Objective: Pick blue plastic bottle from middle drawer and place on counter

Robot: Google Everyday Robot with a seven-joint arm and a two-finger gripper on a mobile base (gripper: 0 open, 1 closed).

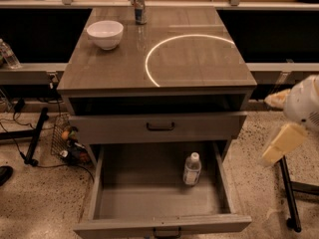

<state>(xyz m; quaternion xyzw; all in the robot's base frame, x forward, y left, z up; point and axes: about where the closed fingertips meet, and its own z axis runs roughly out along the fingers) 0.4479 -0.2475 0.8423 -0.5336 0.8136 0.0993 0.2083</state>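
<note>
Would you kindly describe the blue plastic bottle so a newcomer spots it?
The middle drawer stands open below the counter, the gripper hovering off its right side. By the drawer's right wall sits the blue plastic bottle, white-capped, alone there, unlike the counter's can.

It looked like a robotics test lab: a free-standing grey drawer cabinet (159, 128) stood on a speckled terrazzo floor (45, 198) among loose black cables (50, 165) and black metal stand legs (35, 136). A bright white arc (149, 59) marked its glossy grey-brown counter top (199, 63). The pale cream gripper (281, 144) hung right of the cabinet.
</note>
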